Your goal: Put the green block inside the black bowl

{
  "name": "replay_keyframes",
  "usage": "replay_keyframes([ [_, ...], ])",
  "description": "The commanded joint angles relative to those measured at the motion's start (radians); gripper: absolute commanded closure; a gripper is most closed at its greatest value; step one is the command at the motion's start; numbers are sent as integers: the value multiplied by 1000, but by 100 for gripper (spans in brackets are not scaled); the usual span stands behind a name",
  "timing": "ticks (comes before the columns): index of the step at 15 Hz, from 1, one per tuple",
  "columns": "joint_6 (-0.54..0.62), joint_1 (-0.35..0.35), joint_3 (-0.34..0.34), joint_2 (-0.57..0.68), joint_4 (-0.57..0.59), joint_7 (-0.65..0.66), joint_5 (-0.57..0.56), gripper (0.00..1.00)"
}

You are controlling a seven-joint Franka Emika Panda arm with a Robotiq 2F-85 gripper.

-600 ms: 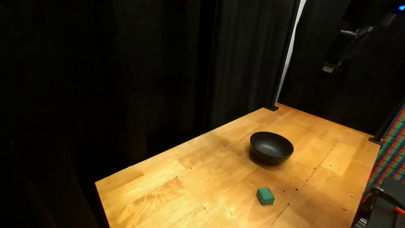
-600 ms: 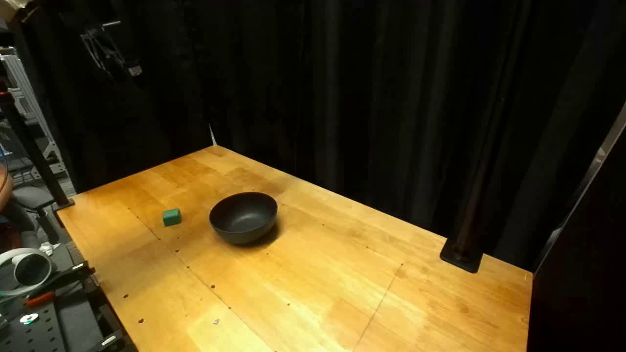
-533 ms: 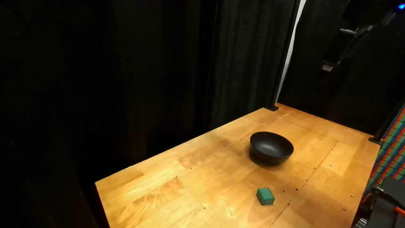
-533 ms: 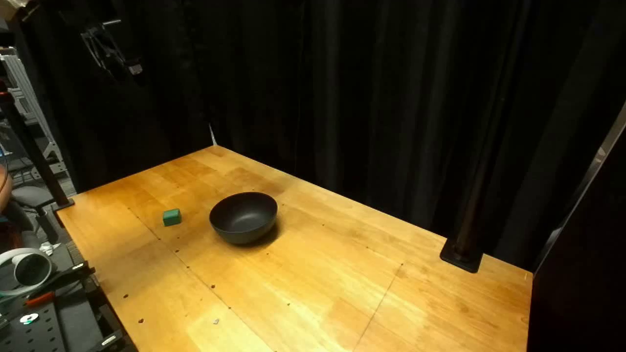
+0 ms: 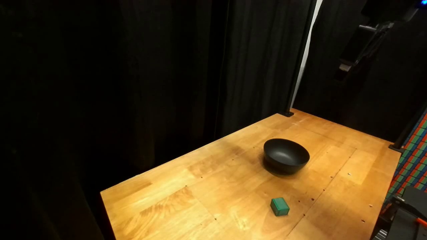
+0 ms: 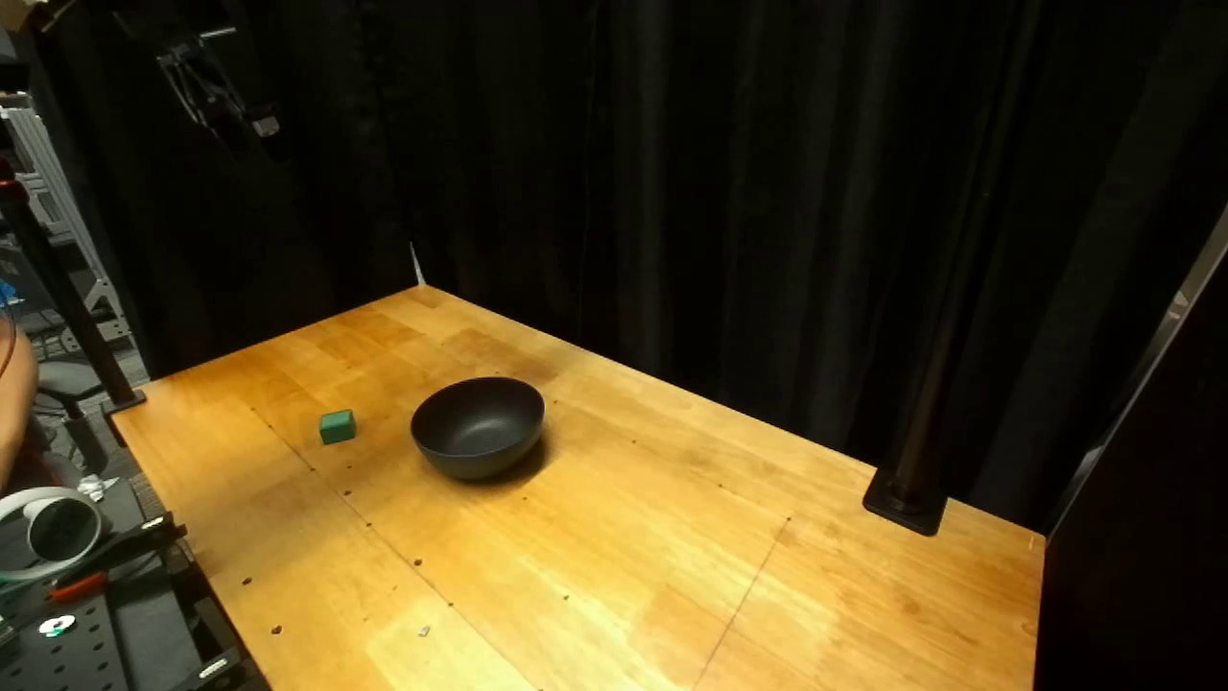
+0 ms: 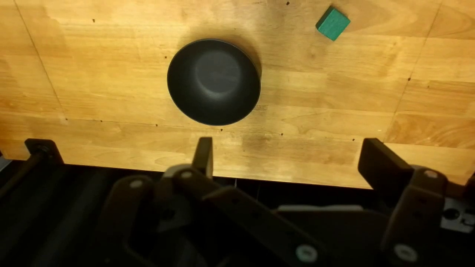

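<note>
In the wrist view we had jaws wide and empty, the green block [image 7: 333, 24] well up-frame of them on the surface [image 7: 111, 81] (sides skewed), apart from the black bowl [image 7: 214, 82].

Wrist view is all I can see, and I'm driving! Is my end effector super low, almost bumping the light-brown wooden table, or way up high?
Observer: Way up high! Your dark, two-fingered end effector hangs well above the height of the light-brown wooden table; both exterior views show that.
Operator: Phew! I'm looking down into the round black bowl. What's its outside like?
Observer: In both exterior views, its outer wall slopes inward as it goes down.
</note>
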Motion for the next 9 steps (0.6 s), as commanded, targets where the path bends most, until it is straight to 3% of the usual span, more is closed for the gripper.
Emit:
replay_keyframes([
  [1, -5, 12, -2, 45, 23, 30, -19, 0],
  [9, -20, 23, -21, 35, 3, 13, -9, 0],
])
